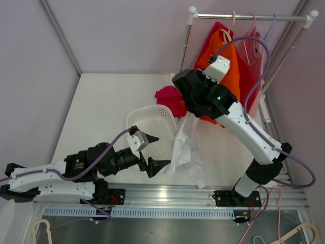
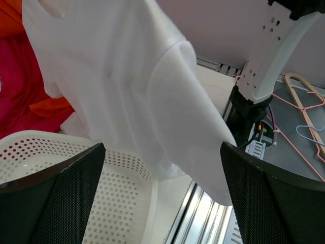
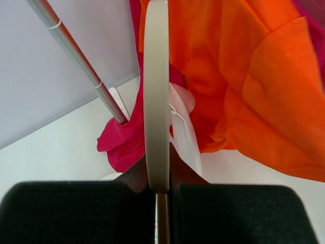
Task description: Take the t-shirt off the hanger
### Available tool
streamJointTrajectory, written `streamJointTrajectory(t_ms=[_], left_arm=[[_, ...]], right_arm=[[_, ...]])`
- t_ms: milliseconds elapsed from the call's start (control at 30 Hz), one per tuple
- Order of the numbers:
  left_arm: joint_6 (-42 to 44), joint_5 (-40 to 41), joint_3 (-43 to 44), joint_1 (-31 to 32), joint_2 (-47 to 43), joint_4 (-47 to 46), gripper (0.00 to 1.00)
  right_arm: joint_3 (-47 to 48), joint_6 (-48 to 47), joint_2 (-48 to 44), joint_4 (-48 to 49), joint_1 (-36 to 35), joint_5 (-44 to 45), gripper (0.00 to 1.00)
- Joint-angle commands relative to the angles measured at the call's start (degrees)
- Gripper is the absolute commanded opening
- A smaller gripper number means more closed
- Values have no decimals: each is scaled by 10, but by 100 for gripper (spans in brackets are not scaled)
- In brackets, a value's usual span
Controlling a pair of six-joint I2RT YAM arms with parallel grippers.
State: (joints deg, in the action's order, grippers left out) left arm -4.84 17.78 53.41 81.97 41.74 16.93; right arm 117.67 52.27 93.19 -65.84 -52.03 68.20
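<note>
Basket (image 1: 152, 114) sits mid-table (image 1: 101, 101) — t-shirt (image 1: 185, 150) just right of it; rack (image 1: 249, 17) stands far right, behind both.

Walls (image 1: 127, 35): plain pale lilac-grey panels, meeting at a slanted metal strut (image 1: 60, 35) rear left. Desk (image 1: 101, 101): white, matte, evenly lit, soft shadows only. Chrome garment rack (image 1: 244, 17) stands at the rear right corner. Aluminium rail (image 1: 172, 192) along near desk edge; grey floor (image 1: 167, 231) below

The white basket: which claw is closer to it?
Left. The left claw stands open right at the near rim of the white basket. The right claw is beyond its far corner, shut on a cream hanger by the clothes rack.
</note>
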Motion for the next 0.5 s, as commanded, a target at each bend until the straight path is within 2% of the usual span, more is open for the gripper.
streamJointTrajectory(t_ms=[0, 233, 467], left_arm=[[15, 5, 5, 10, 1, -49, 100], [27, -36, 2, 13, 7, -82, 99], [12, -7, 15, 13, 76, -103, 99]], right_arm=[[44, 19, 21, -3, 6, 11, 0], [49, -9, 36, 27, 18, -4, 0], [56, -23, 38, 37, 17, -9, 0]])
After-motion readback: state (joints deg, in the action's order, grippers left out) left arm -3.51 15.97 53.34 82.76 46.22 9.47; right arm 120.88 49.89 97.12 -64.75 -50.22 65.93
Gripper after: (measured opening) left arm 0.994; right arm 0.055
